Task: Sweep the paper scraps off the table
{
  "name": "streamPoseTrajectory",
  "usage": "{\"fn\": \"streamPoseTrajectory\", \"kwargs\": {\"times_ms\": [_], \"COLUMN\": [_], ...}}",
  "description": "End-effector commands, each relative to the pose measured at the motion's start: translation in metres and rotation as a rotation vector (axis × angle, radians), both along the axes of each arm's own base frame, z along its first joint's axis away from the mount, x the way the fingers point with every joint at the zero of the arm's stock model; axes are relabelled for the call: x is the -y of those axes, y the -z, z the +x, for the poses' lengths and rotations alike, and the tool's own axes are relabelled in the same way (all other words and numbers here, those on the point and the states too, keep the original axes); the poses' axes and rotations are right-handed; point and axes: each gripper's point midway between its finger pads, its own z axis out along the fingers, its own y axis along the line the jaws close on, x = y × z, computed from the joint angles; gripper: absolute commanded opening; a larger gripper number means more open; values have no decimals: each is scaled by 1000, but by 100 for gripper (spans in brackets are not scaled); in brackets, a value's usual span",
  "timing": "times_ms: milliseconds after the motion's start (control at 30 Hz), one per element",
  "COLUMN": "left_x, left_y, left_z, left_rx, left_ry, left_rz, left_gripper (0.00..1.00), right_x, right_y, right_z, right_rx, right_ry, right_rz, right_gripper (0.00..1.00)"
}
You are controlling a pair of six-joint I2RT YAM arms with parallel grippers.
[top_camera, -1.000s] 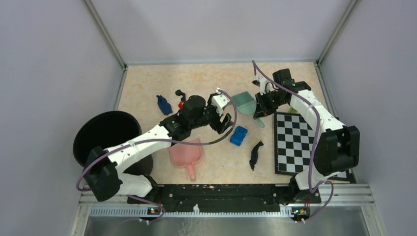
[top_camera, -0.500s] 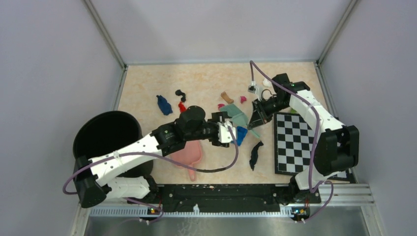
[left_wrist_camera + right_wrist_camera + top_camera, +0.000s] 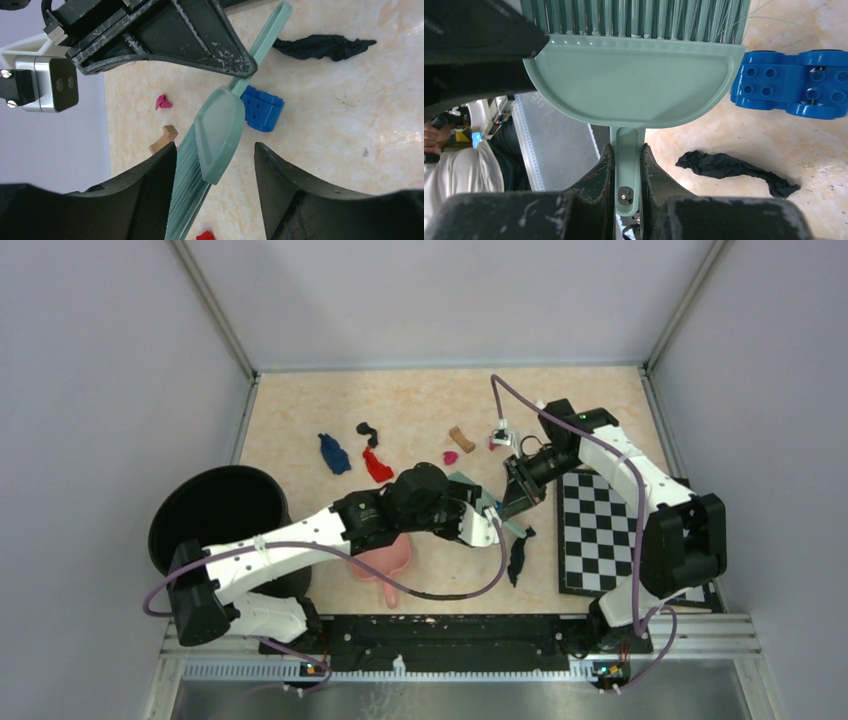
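With my right tool (image 3: 626, 162) clamped on the brush (image 3: 634, 85) and my left tool (image 3: 215, 167) apart around its head, I think I am lining up, and next the bristles must reach the scraps (image 3: 378, 466) on the counter (image 3: 300, 410).

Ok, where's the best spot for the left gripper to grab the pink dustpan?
Take the pink dustpan by its narrow handle, which points toward the arm bases, coming from above with fingers across it. The wide pan looks too broad to pinch.
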Motion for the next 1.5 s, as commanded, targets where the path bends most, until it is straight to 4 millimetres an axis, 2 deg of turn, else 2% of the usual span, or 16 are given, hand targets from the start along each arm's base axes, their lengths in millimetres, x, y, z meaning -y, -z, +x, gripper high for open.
{"fn": "streamPoseTrajectory", "kwargs": {"times_ms": [0,67,200,333,500,600,667,767,900,967,1233,1400,1467], "left_x": [-4,-4,-4,0,4,3,-1,-8,-16,-19,-33,-35,-34], "left_y": [-9,-10,-10,-7,4,13,19,25,18,16,1,2,2], "left_z": [14,16,19,14,2,-9,-17,-29,-37,-40,-37,-31,-32], "left_rx": [73,88,94,69,-15,-111,-182,-287,-392,-440,-702,-824,-842], "left_ry": [-47,-57,-74,-50,-29,-47,-70,-117,-192,-216,-198,-193,-168], "left_rz": [15,2,2,-18,-39,-72,-97,-150,-279,-328,-465,-479,-494], "left_gripper": [62,59,46,40,24,21,21,17,0,0,0,0,0], "right_x": [-8,-8,-9,-10,-13,-14,-14,-14,-12,-13,-6,-7,-8], "right_y": [-10,-10,-11,-10,-13,-18,-27,-43,-54,-57,-55,-58,-57], "right_z": [-10,-12,-17,-17,-14,-8,-5,5,24,30,13,-10,-11], "right_rx": [18,16,20,19,16,40,65,138,292,374,732,687,675], "right_ry": [-61,-65,-76,-77,-76,-77,-86,-92,-63,-57,-197,-291,-289], "right_rz": [59,59,59,60,73,69,73,64,42,62,178,248,260], "right_gripper": [0,0,0,0,0,11,22,32,50,56,56,52,51]}}
